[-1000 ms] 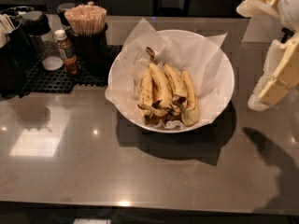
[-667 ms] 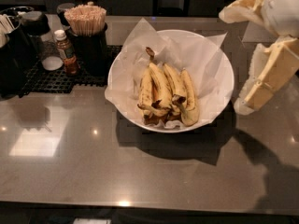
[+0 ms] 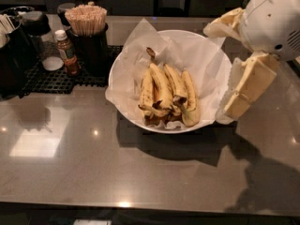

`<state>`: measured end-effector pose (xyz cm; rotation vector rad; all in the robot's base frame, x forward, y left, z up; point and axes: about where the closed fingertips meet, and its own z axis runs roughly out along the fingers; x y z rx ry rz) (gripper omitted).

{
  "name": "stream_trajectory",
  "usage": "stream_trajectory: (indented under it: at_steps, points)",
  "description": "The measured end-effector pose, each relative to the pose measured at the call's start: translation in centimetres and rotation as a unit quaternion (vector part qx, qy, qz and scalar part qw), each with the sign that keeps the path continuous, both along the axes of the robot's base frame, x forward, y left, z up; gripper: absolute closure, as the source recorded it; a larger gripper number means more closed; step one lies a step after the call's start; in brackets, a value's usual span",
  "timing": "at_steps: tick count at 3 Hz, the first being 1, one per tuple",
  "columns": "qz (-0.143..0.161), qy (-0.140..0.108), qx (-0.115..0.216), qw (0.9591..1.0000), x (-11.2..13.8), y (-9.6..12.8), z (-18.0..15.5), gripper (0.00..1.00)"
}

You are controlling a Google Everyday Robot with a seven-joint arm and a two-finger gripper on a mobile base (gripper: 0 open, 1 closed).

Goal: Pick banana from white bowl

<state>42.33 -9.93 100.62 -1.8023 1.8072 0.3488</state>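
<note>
- Counter (image 3: 84, 168): a glossy grey-brown top with soft light spots reflected near its left and near edges; dark cabinet fronts run behind the far edge.
- White bowl (image 3: 123, 106): wide, round and shallow, standing near the middle of the counter, a little towards the far edge. It is lined with crinkled white paper (image 3: 140, 39) that rises above the rim.
- Banana (image 3: 161, 84): lies in the bowl on top of the heap. Its long axis runs from the far edge towards the near edge, leaning slightly right. The dark brownish stem points to the far edge and sticks up against the paper.
- Banana, appearance: curved, ripe yellow skin with brown blotches.
- Other bananas (image 3: 190, 100): three alike, packed beside and under it, with blackened tips towards the near edge.
- Gripper (image 3: 219, 71): at the right rim of the bowl, above the counter's right side. Its two cream fingers (image 3: 248, 86) are spread well apart and hold nothing.
- Black mat (image 3: 51, 81): at the far left corner.
- Dark cup of wooden sticks (image 3: 88, 32): upright on the mat, just left of the bowl.
- Small bottle (image 3: 67, 54): red label, just left of the cup.
</note>
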Motion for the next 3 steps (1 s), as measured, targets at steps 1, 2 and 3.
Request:
stream_trajectory:
  at_steps: [1, 2, 3]
  points:
    - [-0.014, 0.017, -0.013, 0.9997, 0.5, 0.4, -1.9, 0.00]
    - [-0.026, 0.035, -0.031, 0.9985, 0.8, 0.6, -3.9, 0.00]
    - [-0.037, 0.062, -0.065, 0.9953, 1.1, 0.9, -6.0, 0.00]
